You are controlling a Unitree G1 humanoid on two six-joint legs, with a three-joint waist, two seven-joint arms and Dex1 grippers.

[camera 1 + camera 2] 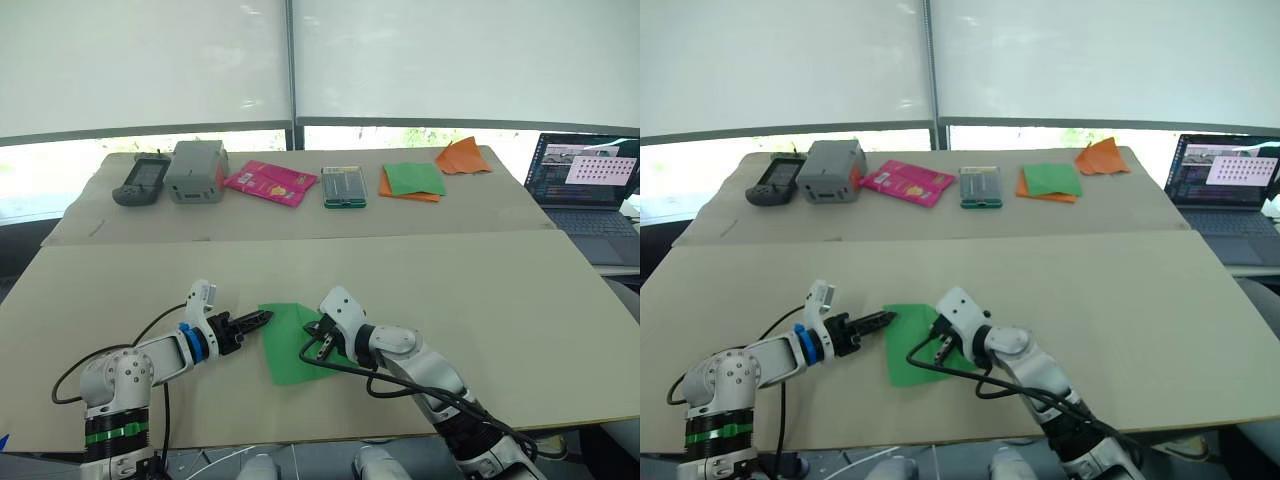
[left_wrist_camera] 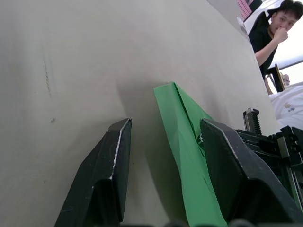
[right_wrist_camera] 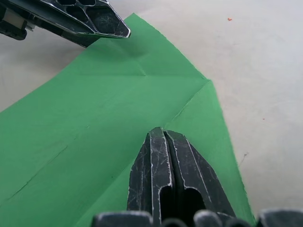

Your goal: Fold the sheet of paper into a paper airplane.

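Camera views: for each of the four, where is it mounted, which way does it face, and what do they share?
Left eye view: on the head, facing forward and down at the table; both arms show.
Right eye view: same head, same scene.
Left wrist view: on the left arm, along the open left gripper toward the sheet of paper.
Right wrist view: on the right arm, along the shut right gripper pressing the paper.
Shared: all four show the green sheet.

Both arms are white with rounded joints and loose black cables looping off them. The left gripper (image 1: pixel 262 319) has a bright blue ring behind its scuffed black fingers; the right gripper (image 1: pixel 316 349) sits on a chunky white wrist.
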